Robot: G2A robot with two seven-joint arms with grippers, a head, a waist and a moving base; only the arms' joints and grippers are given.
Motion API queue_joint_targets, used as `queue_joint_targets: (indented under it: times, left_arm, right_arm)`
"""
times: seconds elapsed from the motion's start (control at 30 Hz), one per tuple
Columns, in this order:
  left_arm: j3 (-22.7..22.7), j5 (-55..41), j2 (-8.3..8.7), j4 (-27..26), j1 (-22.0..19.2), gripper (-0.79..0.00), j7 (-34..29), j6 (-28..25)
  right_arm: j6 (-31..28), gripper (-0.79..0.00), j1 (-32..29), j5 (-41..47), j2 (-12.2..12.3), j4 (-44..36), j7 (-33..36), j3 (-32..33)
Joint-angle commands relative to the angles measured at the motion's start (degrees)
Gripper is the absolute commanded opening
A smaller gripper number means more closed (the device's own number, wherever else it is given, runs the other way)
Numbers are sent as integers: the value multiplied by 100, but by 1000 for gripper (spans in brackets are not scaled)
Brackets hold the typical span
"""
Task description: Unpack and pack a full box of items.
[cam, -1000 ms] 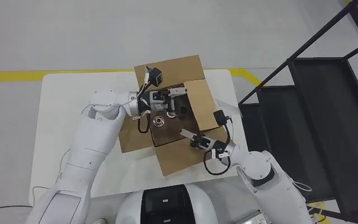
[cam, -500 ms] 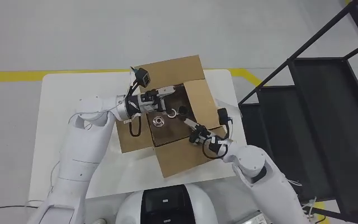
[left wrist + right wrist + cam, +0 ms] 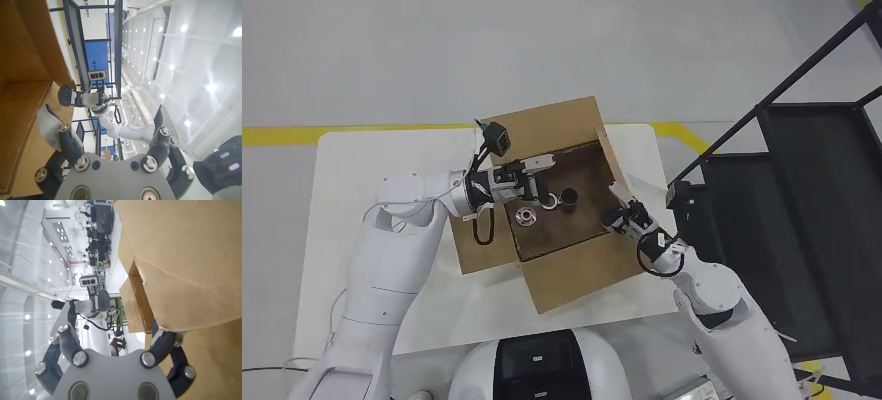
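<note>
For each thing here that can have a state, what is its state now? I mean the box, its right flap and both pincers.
cardboard box, open at the top.
right flap, raised, standing nearly upright.
left pincer, open, holding nothing.
right pincer, open, at the right flap's edge.

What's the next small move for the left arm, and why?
Probably hold the left gripper still: it is open and empty over the box, and the right gripper is at the upright side flap.
</note>
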Motion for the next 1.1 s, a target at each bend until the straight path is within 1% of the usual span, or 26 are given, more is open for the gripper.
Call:
queue_joint_targets:
  times: [0.0, 0.17, 0.23, 0.37, 0.47, 0.53, 0.6, 0.8, 0.97, 1.07]
  left_arm:
    - [24, -4, 12, 8, 1, 0, 5, 20]
    - [67, -41, 36, 38, 4, 0, 19, 65]
    - [93, -56, 43, 47, -4, 0, 27, 73]
    - [186, -93, 47, 87, -55, 0, 20, 109]
    - [255, -98, 51, 105, -98, 0, 13, 119]
    - [289, -114, 55, 106, -108, 0, 6, 119]
    - [310, -112, 63, 108, -109, 0, 12, 127]
    - [301, -196, 92, 178, -137, 0, 28, 163]
    - [271, -195, 126, 102, -171, 0, 35, 186]
    - [265, -192, 144, 89, -181, 0, 41, 198]
  right_arm:
    - [-327, 0, 35, -153, -13, 129, -299, 78]
    - [-719, 0, 205, -519, -50, 402, -980, 202]
    - [-783, 0, 299, -810, -61, 540, -1252, 242]
    - [-428, 0, 549, -1710, -87, 893, -1790, 152]
    - [-4, 0, 773, -2545, -99, 1177, -1954, -35]
    - [222, 0, 879, -3016, -105, 1330, -1955, -160]
    - [368, 0, 958, -3243, -112, 1485, -1901, -225]
    - [477, 0, 1051, -3525, -124, 1783, -1592, -303]
    - [456, 0, 1050, -3485, -133, 1797, -1374, -273]
    - [166, 0, 906, -3179, -140, 1419, -1321, -176]
